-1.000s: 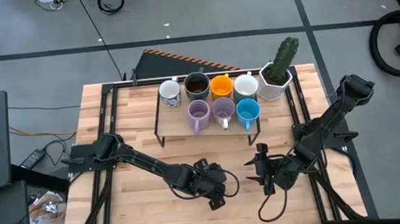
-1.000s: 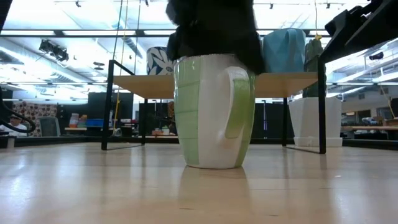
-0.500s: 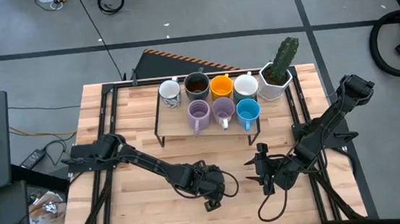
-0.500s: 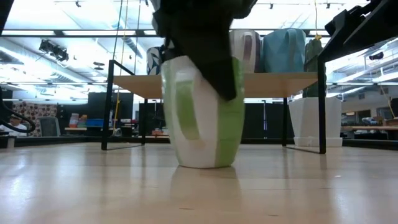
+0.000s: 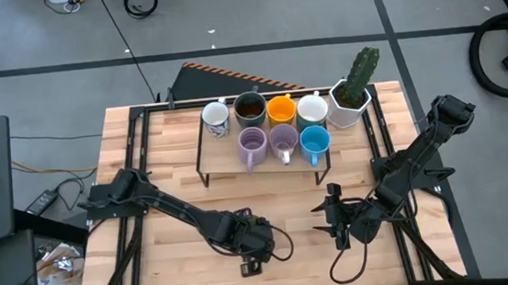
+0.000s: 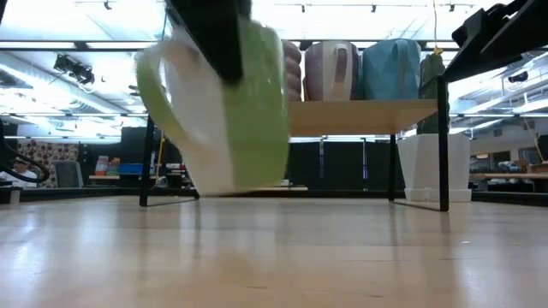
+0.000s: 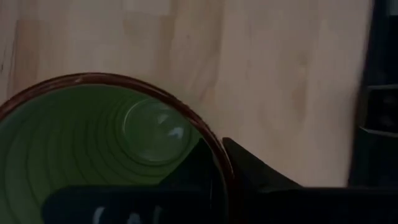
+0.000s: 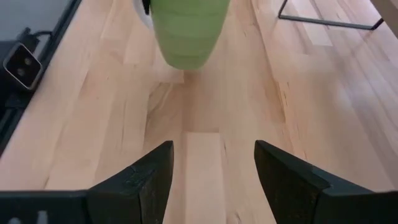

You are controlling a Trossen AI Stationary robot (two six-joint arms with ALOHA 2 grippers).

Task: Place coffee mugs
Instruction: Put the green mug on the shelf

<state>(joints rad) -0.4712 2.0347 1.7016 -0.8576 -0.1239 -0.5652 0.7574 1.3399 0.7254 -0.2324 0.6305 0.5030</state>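
One green mug (image 6: pixel 224 107) hangs tilted above the front of the table (image 5: pixel 154 160), its mouth leaning up and sideways, clamped at the rim by the left pincer (image 5: pixel 249 244), while the right pincer (image 5: pixel 332 217) waits nearby with fingers apart.

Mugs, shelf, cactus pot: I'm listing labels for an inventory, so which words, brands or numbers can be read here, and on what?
None can be read in any view.
Patterned white mug at the shelf's back left: dark markings, too small to tell whether they are letters.
Green mug, clamped at the rim by the left gripper: plain.
Cactus pot: no print visible.
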